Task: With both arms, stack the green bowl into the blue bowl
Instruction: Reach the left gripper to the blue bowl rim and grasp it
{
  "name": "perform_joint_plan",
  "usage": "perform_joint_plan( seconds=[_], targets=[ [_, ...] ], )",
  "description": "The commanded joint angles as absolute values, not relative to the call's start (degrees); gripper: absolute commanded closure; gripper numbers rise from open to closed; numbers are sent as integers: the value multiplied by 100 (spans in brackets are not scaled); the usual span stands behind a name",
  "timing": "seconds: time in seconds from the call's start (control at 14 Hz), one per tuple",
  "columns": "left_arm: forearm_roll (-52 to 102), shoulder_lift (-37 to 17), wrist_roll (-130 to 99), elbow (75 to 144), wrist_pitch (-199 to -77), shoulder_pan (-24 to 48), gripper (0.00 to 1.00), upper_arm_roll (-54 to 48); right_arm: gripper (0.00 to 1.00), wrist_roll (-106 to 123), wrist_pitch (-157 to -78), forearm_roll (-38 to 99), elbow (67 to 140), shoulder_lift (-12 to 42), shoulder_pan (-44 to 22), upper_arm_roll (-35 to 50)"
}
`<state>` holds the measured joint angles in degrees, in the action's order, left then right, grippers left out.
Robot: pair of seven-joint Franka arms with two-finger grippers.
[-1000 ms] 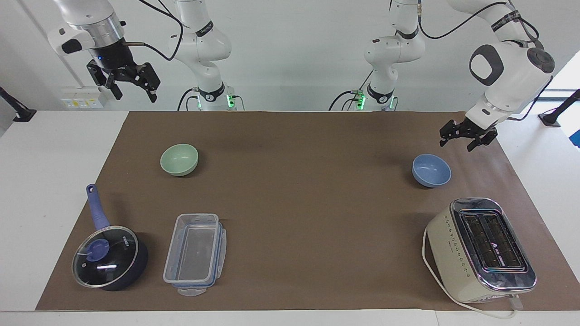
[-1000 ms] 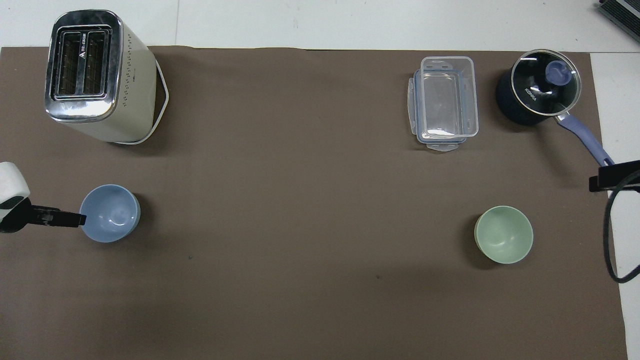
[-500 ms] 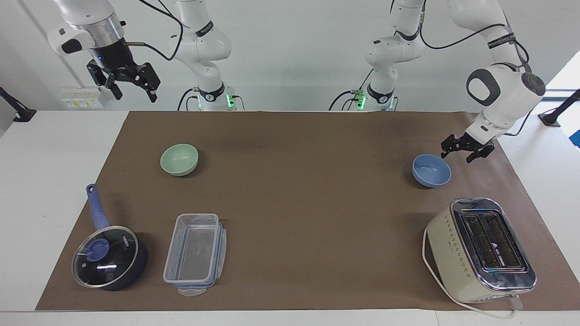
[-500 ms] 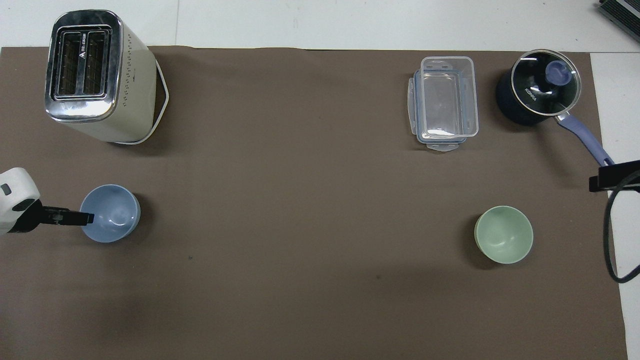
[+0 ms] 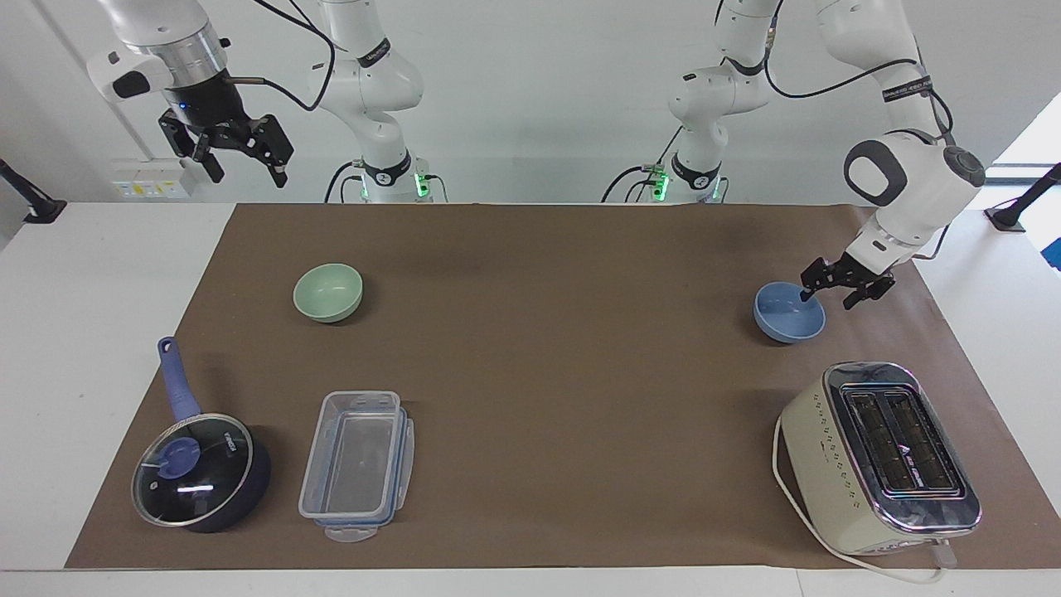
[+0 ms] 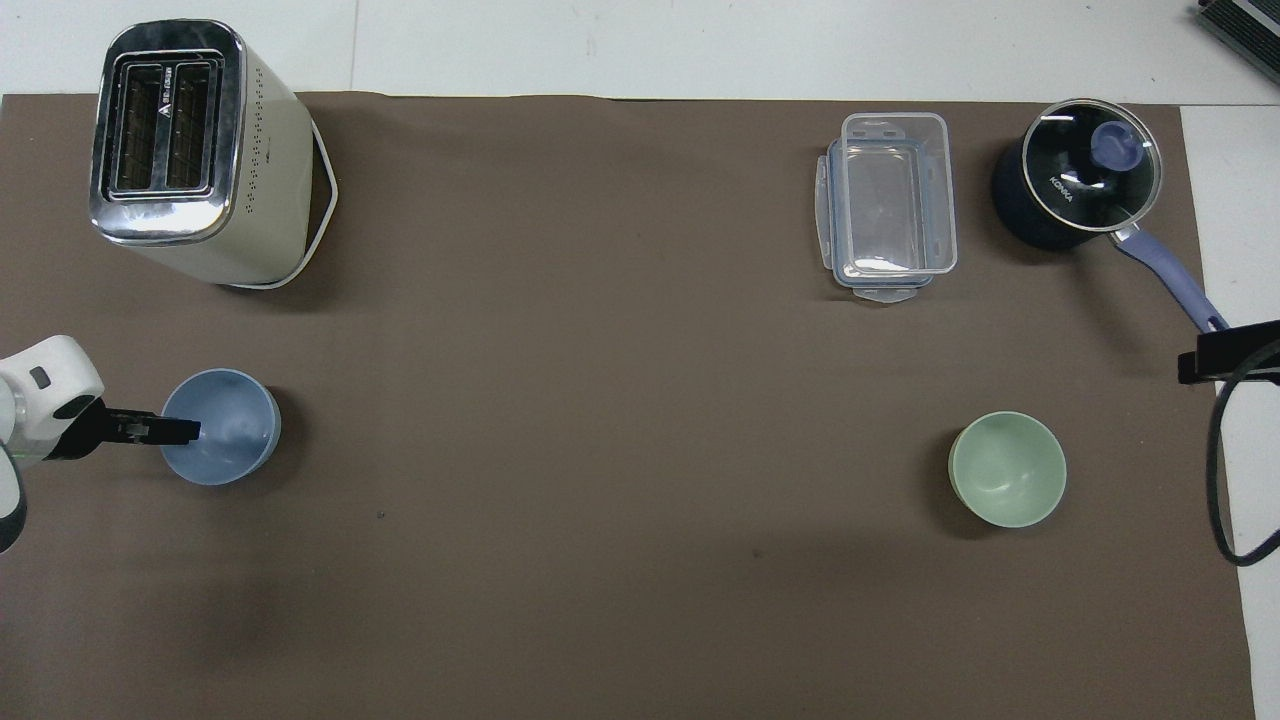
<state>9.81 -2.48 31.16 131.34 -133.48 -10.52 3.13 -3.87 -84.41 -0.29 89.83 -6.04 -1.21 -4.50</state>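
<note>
Left gripper point(image 5: 826, 292) open astride rim of small matte periwinkle-blue bowl point(image 5: 787, 316), right of frame; mint-green bowl point(image 5: 327, 292) at left. Probably light, rigid, slippery: pinch rim. Right gripper point(image 5: 244, 162) open, waiting.
</note>
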Motion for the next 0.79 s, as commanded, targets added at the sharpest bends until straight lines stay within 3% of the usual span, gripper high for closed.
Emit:
perform_joint_plan(
  seconds=[0.0, 0.07, 0.29, 0.36, 0.71],
  targets=[
    [1081, -237, 3173, 13280, -13614, -958, 23, 334, 0, -272, -8367, -26, 9000, -668, -123, -466],
    [1081, -237, 3173, 13280, -13623, -958, 33, 334, 0, -272, -8367, -26, 9000, -668, -123, -457],
    [1081, -246, 3182, 13245, -13606, -932, 95, 334, 0, -272, -8367, -26, 9000, -659, -123, -457],
    [1081, -246, 3190, 13236, -13605, -932, 100, 334, 0, -272, -8367, -26, 9000, -668, -123, -457],
    [1081, -237, 3190, 13166, -13597, -932, 100, 334, 0, -272, -8367, -26, 9000, -668, -123, -457]
  ],
)
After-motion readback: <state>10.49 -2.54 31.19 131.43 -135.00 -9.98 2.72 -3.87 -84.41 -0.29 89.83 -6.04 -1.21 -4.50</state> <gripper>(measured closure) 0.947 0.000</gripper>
